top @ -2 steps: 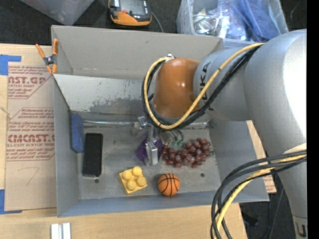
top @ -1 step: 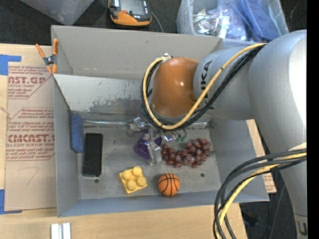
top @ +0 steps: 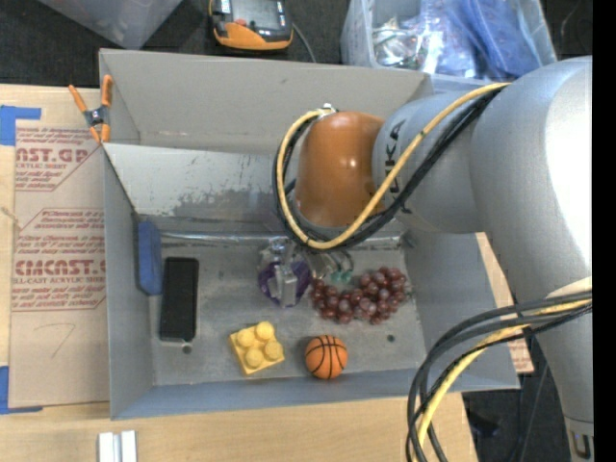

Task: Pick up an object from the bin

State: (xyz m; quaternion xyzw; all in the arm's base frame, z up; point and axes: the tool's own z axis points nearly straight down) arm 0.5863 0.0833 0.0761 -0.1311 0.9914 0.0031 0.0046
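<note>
The grey metal bin (top: 183, 176) has a scratched, dull floor. On it lie a soft blue pad (top: 148, 256), a flat black box (top: 179, 298), a bumpy yellow block (top: 256, 346), a small orange ball (top: 326, 356) with black lines, and a bunch of dark red grapes (top: 363, 295). The arm comes in from the right, its round glossy orange cover (top: 332, 166) pointing down. The gripper (top: 286, 275) is low at a small shiny purple object (top: 269, 280) in the middle of the bin, just left of the grapes. I cannot tell if the gripper is open or closed.
</note>
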